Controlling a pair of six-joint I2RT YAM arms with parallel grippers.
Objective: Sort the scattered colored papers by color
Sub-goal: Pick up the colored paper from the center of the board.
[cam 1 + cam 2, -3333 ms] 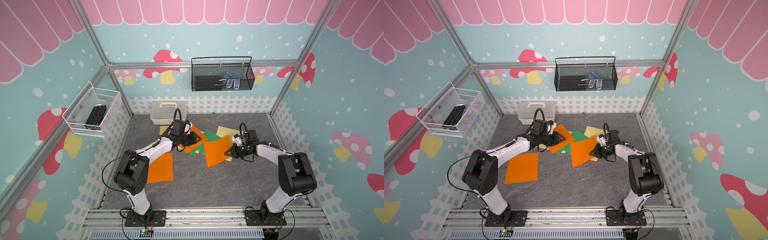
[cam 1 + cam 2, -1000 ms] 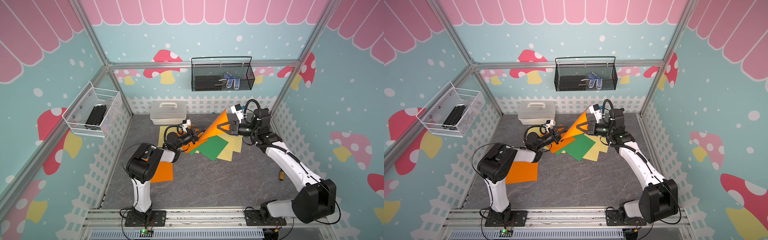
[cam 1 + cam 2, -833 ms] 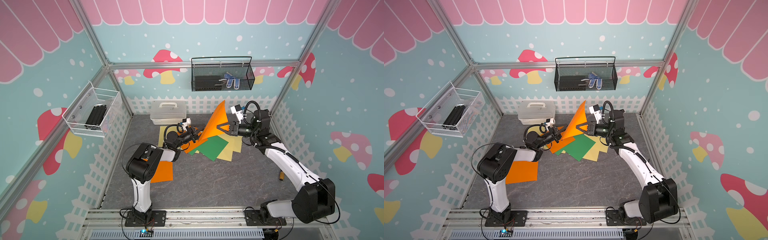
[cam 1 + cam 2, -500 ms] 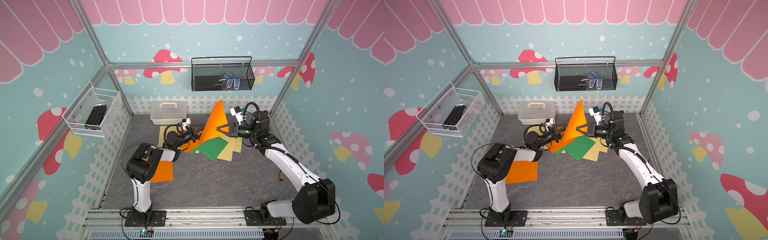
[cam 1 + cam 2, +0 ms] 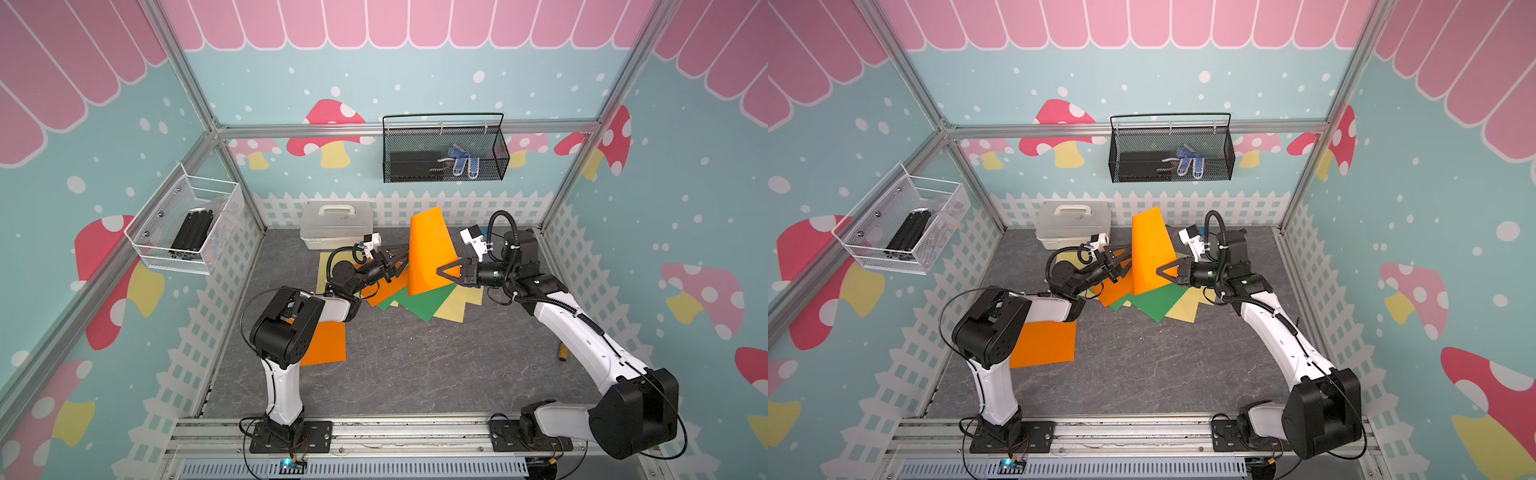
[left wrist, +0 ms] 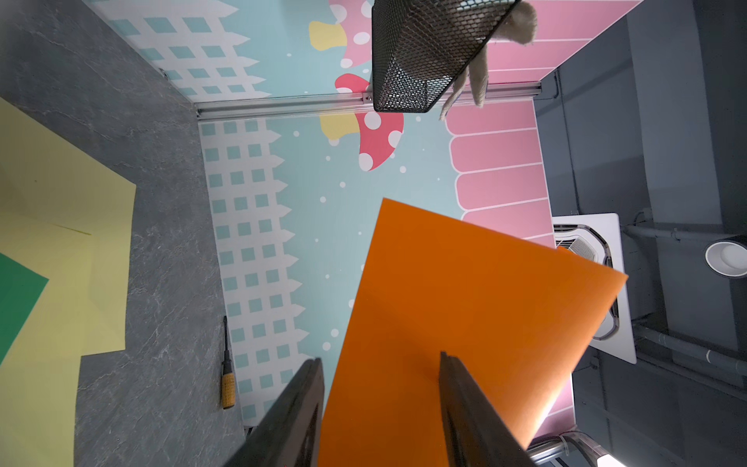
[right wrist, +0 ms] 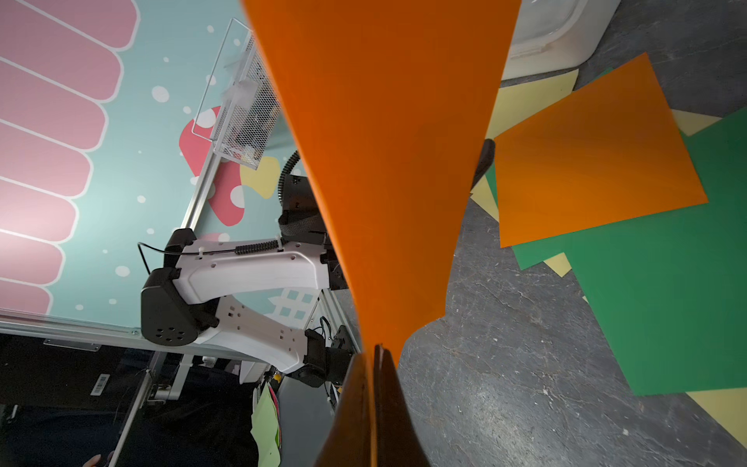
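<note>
I see the right tool [image 5: 446,272] pinched fully closed on a lower corner of the raised orange sheet [image 5: 430,249]. The sheet stands nearly upright above the paper pile at the back middle of the tabletop [image 5: 415,374]. A second ago this sheet leaned toward the left arm. Since then it has swung up, and its broad face now shows in both top views. About three seconds ago it lay flat, with both arms low over the pile.

The left tool [image 5: 395,262] has risen and is now just beside the sheet's edge. Its jaws are about half apart and grip nothing.

Under the raised sheet lie a flat orange sheet [image 5: 384,289], a green sheet [image 5: 424,301] and pale yellow sheets [image 5: 459,305], all overlapping. A separate orange sheet [image 5: 328,343] lies well apart, nearer the front and partly under the left arm. A white lidded box [image 5: 336,222] sits against the back fence.

The right wrist view shows what the top views cannot: the two jaws pressed flat together on the paper's corner. It also shows the flat orange sheet lying on top of green, with yellow underneath.

The left wrist view shows the raised sheet reaching in between its open jaws; I cannot tell whether it touches them. That view also gives the whole of a yellow-handled screwdriver [image 6: 227,382] lying at the foot of the side fence. In a top view only its handle end peeks out beside the right arm. Neither wrist view shows the separate orange sheet.
</note>
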